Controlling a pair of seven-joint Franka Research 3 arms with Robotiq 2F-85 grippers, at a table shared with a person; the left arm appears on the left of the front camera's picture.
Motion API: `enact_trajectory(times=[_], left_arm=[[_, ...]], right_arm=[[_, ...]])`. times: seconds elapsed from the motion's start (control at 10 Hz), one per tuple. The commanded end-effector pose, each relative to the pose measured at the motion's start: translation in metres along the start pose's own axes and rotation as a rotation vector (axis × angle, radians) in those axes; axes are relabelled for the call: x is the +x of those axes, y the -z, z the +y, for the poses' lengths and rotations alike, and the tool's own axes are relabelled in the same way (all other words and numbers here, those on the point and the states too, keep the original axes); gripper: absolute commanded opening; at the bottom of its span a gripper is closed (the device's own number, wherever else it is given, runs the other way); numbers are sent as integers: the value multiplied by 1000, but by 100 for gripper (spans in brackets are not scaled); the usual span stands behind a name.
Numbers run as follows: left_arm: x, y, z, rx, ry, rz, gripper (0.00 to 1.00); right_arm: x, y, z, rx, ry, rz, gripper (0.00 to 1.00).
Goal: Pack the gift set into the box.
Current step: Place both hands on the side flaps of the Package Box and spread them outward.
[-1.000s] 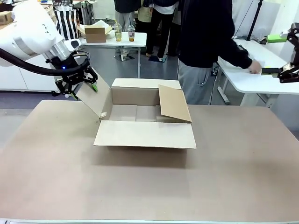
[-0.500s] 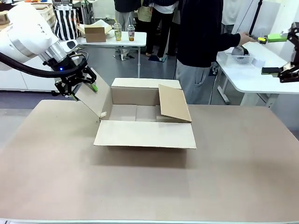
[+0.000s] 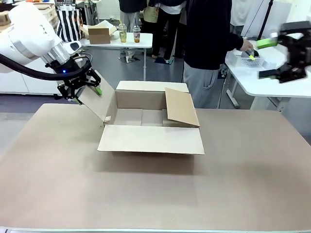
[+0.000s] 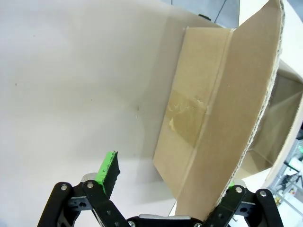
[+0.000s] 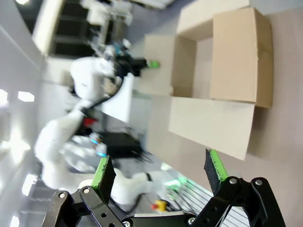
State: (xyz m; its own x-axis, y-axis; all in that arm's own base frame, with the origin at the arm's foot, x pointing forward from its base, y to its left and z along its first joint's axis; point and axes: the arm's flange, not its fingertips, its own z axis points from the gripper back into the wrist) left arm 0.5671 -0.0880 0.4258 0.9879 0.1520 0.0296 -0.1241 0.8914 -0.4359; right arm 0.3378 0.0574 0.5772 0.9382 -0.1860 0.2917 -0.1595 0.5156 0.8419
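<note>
Outside, torn tape (image 4: 187, 116) on box (image 4: 222, 94)

Even overhead light is filling the front view; the large brown corrugated cardboard box (image 3: 150, 140) is casting soft shadow. The right end effector (image 3: 266, 59) is smearing with motion blur; the right wrist view is blurring throughout.

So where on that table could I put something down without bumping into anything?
The whole near half of the table is bare, from the front flap of the box to the near edge. The strip right of the box is free too. It is crowded at the box's left flap, which stands between the jaws of the open left gripper.
</note>
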Motion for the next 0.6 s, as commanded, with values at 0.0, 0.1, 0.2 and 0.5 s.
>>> enact_trajectory(times=[0.0, 0.1, 0.2, 0.5], left_arm=[[0, -2, -2, 22, -13, -8, 100], [0, -2, -2, 22, -13, -8, 100], [0, -2, -2, 22, -13, -8, 100], [0, -2, -2, 22, -13, -8, 100]], right_arm=[[46, 69, 41, -225, -110, 175, 100], [51, 102, 48, -275, -141, 251, 100], [50, 138, 55, -331, -179, 301, 100], [31, 241, 62, -693, -347, 264, 100]])
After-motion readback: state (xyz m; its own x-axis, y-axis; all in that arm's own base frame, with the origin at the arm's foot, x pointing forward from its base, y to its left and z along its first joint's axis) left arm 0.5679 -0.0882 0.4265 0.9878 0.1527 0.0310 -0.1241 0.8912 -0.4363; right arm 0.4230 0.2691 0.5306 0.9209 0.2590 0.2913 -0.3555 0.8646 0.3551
